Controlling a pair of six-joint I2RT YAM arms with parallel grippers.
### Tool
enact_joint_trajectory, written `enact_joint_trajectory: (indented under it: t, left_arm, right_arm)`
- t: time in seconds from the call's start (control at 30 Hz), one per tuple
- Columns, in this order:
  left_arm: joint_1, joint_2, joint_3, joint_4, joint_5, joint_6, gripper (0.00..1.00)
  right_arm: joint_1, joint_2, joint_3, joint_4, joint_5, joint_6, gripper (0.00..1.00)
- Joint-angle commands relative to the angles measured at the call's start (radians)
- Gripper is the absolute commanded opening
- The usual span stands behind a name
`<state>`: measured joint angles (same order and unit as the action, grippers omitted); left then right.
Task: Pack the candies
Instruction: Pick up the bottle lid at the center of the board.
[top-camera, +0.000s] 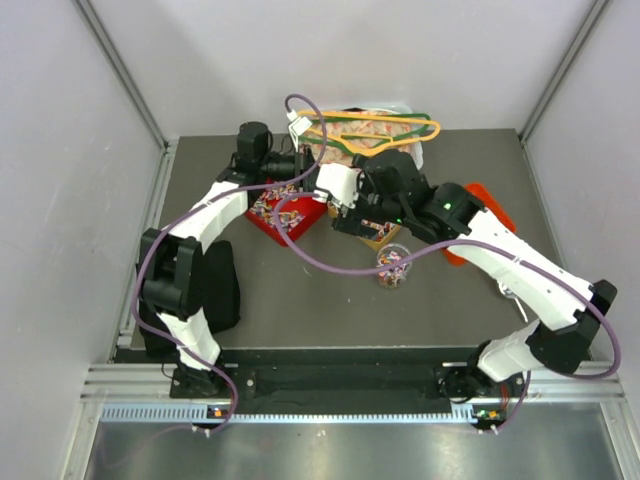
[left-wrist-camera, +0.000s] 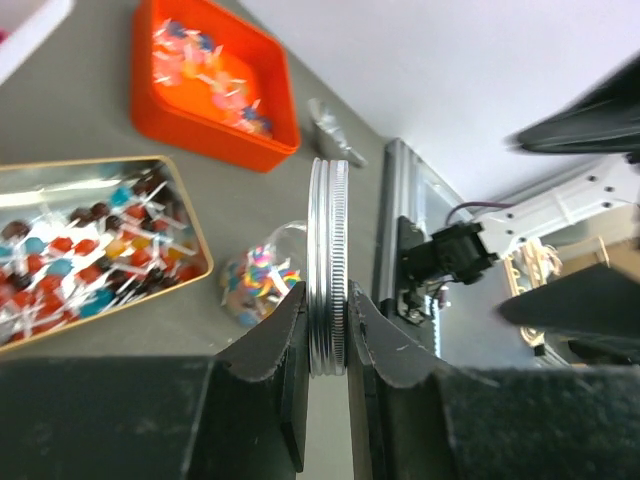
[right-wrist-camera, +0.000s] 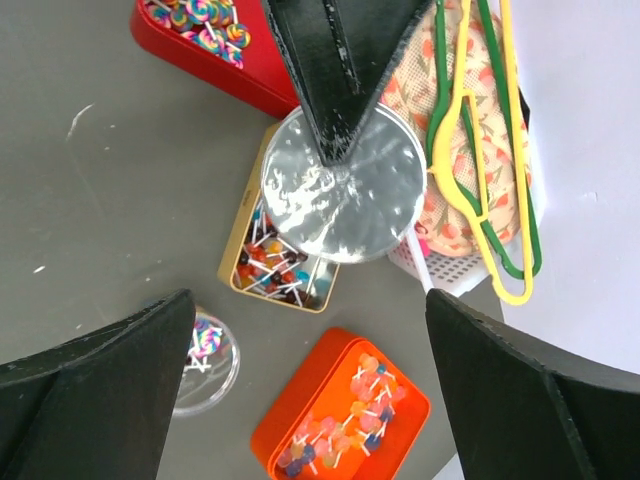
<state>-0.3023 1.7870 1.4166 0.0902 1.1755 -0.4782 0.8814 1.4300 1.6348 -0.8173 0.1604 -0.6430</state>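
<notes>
My left gripper (left-wrist-camera: 325, 292) is shut on a round silver jar lid (left-wrist-camera: 328, 230), gripped across its flat faces and held on edge. From the right wrist view this lid (right-wrist-camera: 345, 195) hangs over a gold tin (right-wrist-camera: 240, 240) of candies (right-wrist-camera: 270, 265). More candies (right-wrist-camera: 350, 415) lie in an orange tray (right-wrist-camera: 295, 405), and some in a red tray (right-wrist-camera: 215, 60). A small clear jar (right-wrist-camera: 205, 365) with a few colourful candies stands on the table. My right gripper (right-wrist-camera: 308, 300) is wide open above the table, holding nothing.
Coloured clothes hangers (right-wrist-camera: 480, 150) lie on a patterned bundle in a white basket (right-wrist-camera: 450, 265) at the back. In the top view both arms crowd the middle, with the jar (top-camera: 392, 266) just in front of them. White walls enclose the table.
</notes>
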Motion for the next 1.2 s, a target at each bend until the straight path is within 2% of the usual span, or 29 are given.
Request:
enact_joint_trajectory:
  t: [0.0, 0.17, 0.37, 1.0, 1.17]
  left_arm:
    - [-0.004, -0.047, -0.007, 0.184, 0.076, -0.125, 0.0]
    - [-0.006, -0.051, -0.038, 0.293, 0.118, -0.237, 0.0]
    - [-0.011, -0.049, -0.044, 0.298, 0.147, -0.266, 0.0]
    - [-0.034, -0.061, -0.062, 0.313, 0.158, -0.275, 0.0]
    - [-0.035, -0.064, -0.067, 0.322, 0.161, -0.277, 0.0]
  right_arm:
    - [0.01, 0.027, -0.029, 0.109, 0.048, 0.02, 0.99]
    - [0.007, 0.056, -0.035, 0.129, 0.064, 0.025, 0.99]
    - [-0.005, 0.081, -0.018, 0.148, 0.082, 0.028, 0.99]
    - [-0.038, 0.135, 0.017, 0.196, 0.094, 0.019, 0.98]
    - [-0.038, 0.144, 0.026, 0.199, 0.094, 0.014, 0.93]
